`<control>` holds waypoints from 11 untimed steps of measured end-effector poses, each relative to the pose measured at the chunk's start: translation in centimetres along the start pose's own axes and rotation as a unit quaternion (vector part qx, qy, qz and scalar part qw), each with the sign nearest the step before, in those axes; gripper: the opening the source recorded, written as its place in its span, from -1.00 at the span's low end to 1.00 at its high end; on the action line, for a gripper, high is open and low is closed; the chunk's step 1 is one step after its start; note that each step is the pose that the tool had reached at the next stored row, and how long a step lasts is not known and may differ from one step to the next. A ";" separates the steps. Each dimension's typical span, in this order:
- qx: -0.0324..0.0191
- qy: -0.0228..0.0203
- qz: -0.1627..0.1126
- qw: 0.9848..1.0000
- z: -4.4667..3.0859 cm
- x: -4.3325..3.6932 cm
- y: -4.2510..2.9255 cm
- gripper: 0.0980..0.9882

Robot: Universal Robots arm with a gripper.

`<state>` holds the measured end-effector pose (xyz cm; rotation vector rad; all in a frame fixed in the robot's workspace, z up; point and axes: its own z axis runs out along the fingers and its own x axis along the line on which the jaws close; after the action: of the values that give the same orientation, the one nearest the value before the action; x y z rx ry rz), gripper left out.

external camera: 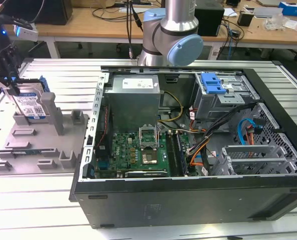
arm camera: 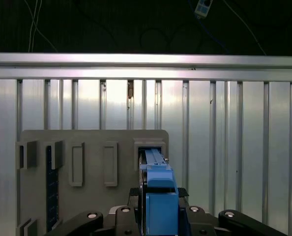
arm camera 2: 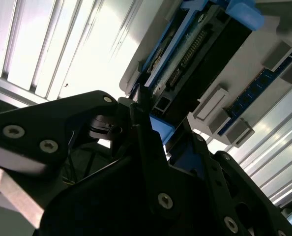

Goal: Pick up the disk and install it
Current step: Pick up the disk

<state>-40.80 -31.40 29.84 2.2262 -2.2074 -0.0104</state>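
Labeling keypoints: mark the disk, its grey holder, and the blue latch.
disk [external camera: 31, 106]: exterior view, label face.
grey holder [external camera: 23, 142]: exterior view, base plate.
blue latch [external camera: 212, 83]: exterior view, top face.

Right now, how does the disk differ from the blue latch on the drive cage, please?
The disk stands on edge in the grey fixture, gripper at it; the blue latch lies flat atop the drive cage. The disk is silver and labelled; the latch is all blue. Both include blue plastic.
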 end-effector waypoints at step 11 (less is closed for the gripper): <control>0.000 -0.008 0.001 1.000 -1.75 0.00 0.02 -0.40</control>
<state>-40.80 -31.40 31.59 2.2312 -2.2181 -0.0280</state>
